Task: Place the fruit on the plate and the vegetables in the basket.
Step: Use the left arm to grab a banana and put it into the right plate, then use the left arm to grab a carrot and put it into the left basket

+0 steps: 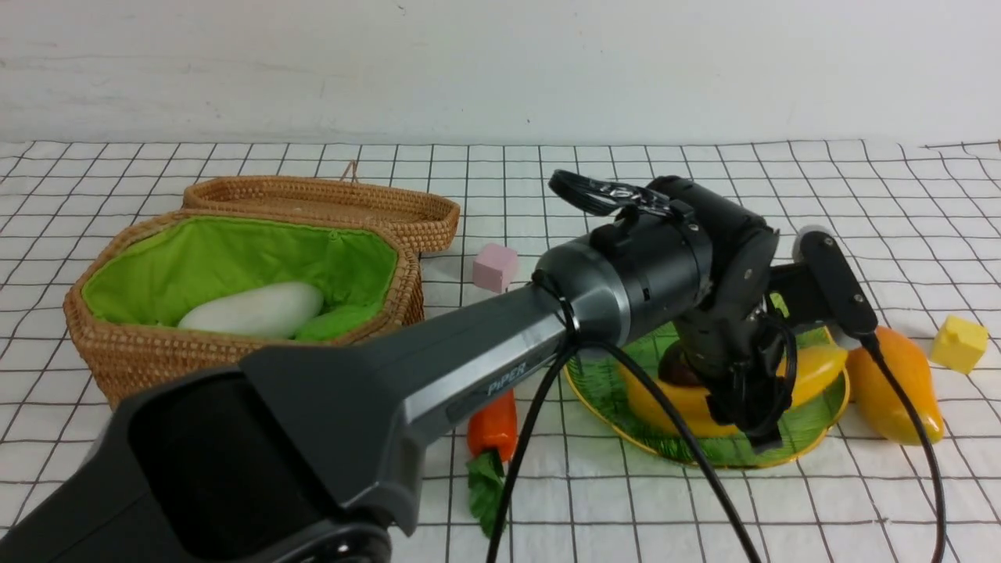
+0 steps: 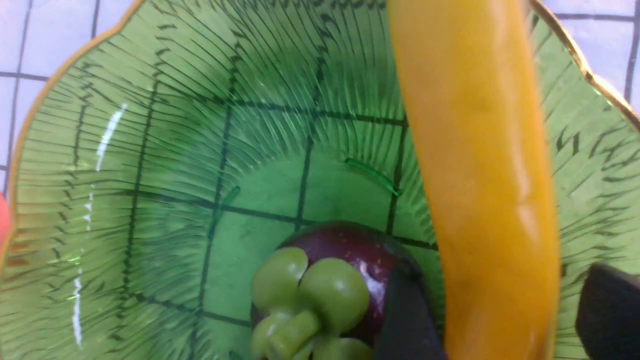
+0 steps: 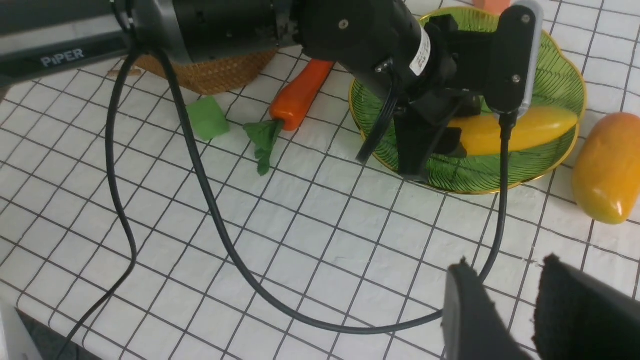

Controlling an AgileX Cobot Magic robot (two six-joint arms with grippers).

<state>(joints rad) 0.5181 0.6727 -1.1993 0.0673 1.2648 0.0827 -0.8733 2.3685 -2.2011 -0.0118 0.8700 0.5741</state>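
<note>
Purple mangosteen (image 2: 370,255) part-hidden behind left gripper (image 2: 502,300), spread astride banana (image 2: 480,150); right gripper (image 3: 507,272) parted.

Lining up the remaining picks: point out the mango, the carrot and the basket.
mango (image 3: 607,170), right wrist view, middle of its body.
carrot (image 3: 300,97), right wrist view, orange root.
basket (image 1: 133,352), front view, woven front wall.

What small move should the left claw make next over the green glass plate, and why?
Probably lift straight up. The left claw stands open astride the curved yellow toy banana, which already lies on the ribbed green glass plate beside the round dark-purple mangosteen.
</note>
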